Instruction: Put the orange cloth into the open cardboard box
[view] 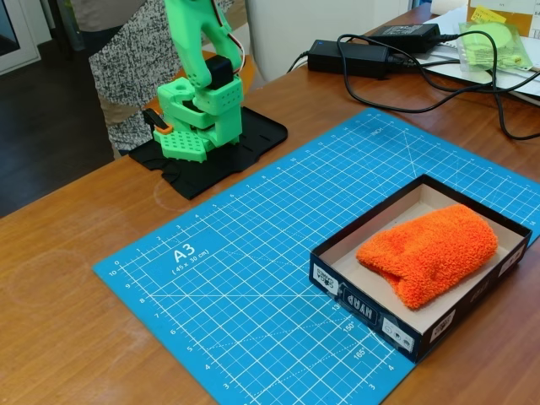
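Here orange cloth [430, 251] hides box [371, 226] floor.

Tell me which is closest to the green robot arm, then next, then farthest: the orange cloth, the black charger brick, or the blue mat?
Measured from the green arm in the fixed view:
1. Blue mat, right beside the arm's base.
2. Black charger brick, behind, to the right.
3. Orange cloth, inside the box, far right.

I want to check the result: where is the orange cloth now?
In the fixed view, the orange cloth lies inside the open cardboard box at the lower right, on the right part of the blue cutting mat, far from the green arm.
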Tool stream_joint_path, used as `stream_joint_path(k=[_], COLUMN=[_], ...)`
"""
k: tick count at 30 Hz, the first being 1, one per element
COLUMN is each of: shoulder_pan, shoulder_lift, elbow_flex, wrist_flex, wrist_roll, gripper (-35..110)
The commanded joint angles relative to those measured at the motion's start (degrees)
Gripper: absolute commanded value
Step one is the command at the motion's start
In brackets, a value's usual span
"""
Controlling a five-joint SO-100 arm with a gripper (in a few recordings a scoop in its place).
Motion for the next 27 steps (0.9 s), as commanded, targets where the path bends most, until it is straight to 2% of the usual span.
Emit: stream_joint_path(k=[1,9,12,20,22,27], shoulder_pan=[0.62,4.39,4.13,11.43,15.21,15.91], shoulder_lift=[9.67,36.12,41.31,58.62,62.84,68.73], elbow_flex=[7.56,27.77,29.44,47.64,49.04,50.80], wrist_flex=[0.53,-3.52,-2.29,-6.94,-7.47,-7.21], wrist_roll=[0.88,2.64,3.34,-0.79,-2.20,-4.04], gripper=[0,0,0,0,0,0])
